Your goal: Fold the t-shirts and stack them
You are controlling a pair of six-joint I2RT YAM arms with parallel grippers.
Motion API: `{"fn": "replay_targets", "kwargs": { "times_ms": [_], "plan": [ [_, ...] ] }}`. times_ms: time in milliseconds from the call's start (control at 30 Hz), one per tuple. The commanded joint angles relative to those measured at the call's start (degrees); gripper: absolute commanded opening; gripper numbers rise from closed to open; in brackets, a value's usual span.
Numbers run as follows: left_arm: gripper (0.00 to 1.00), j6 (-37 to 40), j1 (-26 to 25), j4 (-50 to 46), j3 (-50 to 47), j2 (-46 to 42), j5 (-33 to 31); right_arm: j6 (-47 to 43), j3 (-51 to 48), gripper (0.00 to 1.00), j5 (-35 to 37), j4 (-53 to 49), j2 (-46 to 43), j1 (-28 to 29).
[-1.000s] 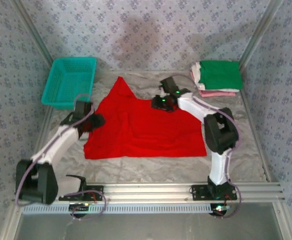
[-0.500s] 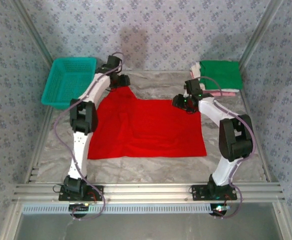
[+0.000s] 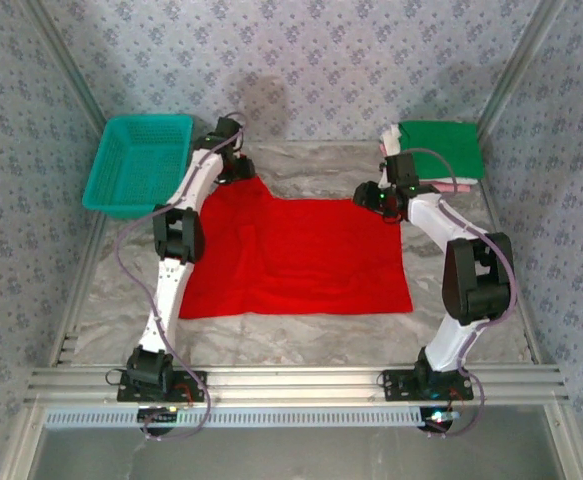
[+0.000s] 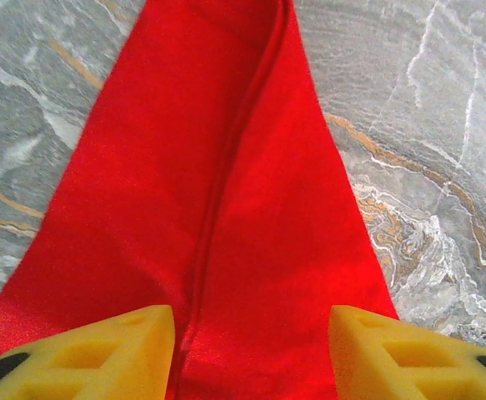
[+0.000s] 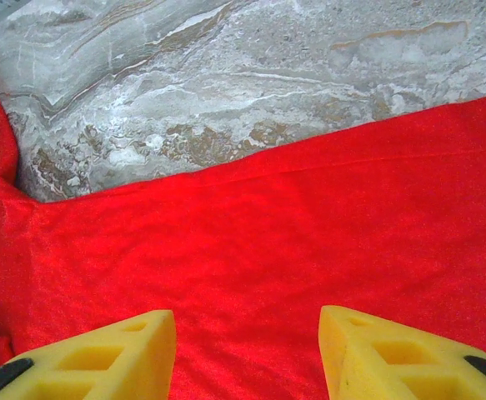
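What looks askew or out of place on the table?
The red t-shirt isn't lying square: its far left corner juts out in a point by the left tool, past the otherwise straight far edge. Nothing else stands out.

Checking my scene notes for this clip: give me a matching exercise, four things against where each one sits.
Things:
1. red t-shirt
2. teal basket
3. folded shirt stack
4. left gripper

Places:
a. far right corner
b. far left corner
c. spread out in the middle
d. over the red cloth's far left tip

Pairs: 1-c, 2-b, 3-a, 4-d
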Motion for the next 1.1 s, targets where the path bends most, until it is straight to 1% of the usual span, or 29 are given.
{"fn": "replay_targets", "kwargs": {
  "times_ms": [0,67,133,267,400,467,667,833,967,1067],
  "plan": [
    [0.48,-0.1,-0.1,-0.1,0.0,1.3,1.5,-0.8,0.0,0.51,-1.4,-0.7,-0.1,-0.8],
    [0.47,-0.1,-0.2,0.0,-0.1,1.4,1.3,-0.8,-0.3,0.51,-1.5,-0.4,-0.3,-0.8],
    [0.4,-0.2,-0.1,0.2,-0.1,1.5,1.5,-0.7,-0.4,0.51,-1.5,-0.4,-0.3,-0.9],
    [0.17,-0.4,-0.2,1.1,0.1,1.2,2.6,-0.6,-0.4,0.51,-2.0,0.0,0.1,-1.5],
    [0.02,-1.3,-0.3,1.8,0.2,-0.7,3.2,-0.3,0.4,0.52,-2.2,0.0,1.1,-3.0],
    [0.0,-1.6,-0.5,2.4,0.1,-2.4,3.3,-0.2,1.5,0.52,-2.2,-1.0,2.2,-4.0],
    [0.0,-2.8,-1.4,3.6,0.2,-8.6,2.3,0.9,5.3,0.52,-0.3,-4.4,6.3,-7.4],
    [0.0,-2.7,-2.8,1.6,0.1,-12.9,1.2,1.9,9.6,0.52,1.2,-7.5,11.7,-10.5],
    [0.0,-2.9,-4.1,-1.2,-0.6,-15.8,-0.6,0.4,14.9,0.54,1.8,-11.4,16.8,-11.5],
    [0.0,-2.6,-5.2,-2.3,-3.3,-18.3,-2.7,-0.7,18.7,0.56,0.8,-13.1,20.3,-11.9]
  ]
}}
